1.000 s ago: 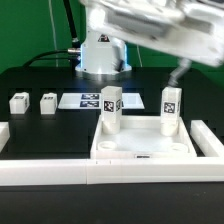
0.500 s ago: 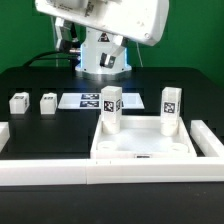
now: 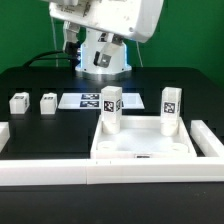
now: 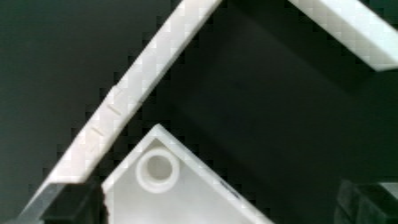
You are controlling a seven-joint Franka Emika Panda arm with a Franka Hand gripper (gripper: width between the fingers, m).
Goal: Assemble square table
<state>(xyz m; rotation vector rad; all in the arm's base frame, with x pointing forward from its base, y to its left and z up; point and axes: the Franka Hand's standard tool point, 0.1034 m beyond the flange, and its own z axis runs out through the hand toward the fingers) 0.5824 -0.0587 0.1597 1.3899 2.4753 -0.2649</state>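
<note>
The square table top [image 3: 143, 147], a white rimmed tray, lies at the front in the exterior view. Two white tagged legs stand upright in it, one [image 3: 110, 110] toward the exterior view's left and one [image 3: 170, 108] toward its right. Two more leg blocks [image 3: 18, 101] [image 3: 48, 101] lie loose on the black table at the exterior view's left. The arm's white hand [image 3: 108, 18] hangs high above the back of the scene. In the wrist view my gripper [image 4: 214, 212] is open and holds nothing. Far below it is a corner of the table top [image 4: 169, 195] with a round hole [image 4: 157, 170].
The marker board [image 3: 84, 99] lies behind the tray. Long white border rails run along the front [image 3: 60, 172] and the sides [image 3: 210, 140]; one crosses the wrist view diagonally [image 4: 146, 85]. The robot base [image 3: 103, 62] stands at the back.
The hand has swung from the upper right of the exterior view to its upper left-centre and is still moving. The gripper stays open. No part on the table has moved.
</note>
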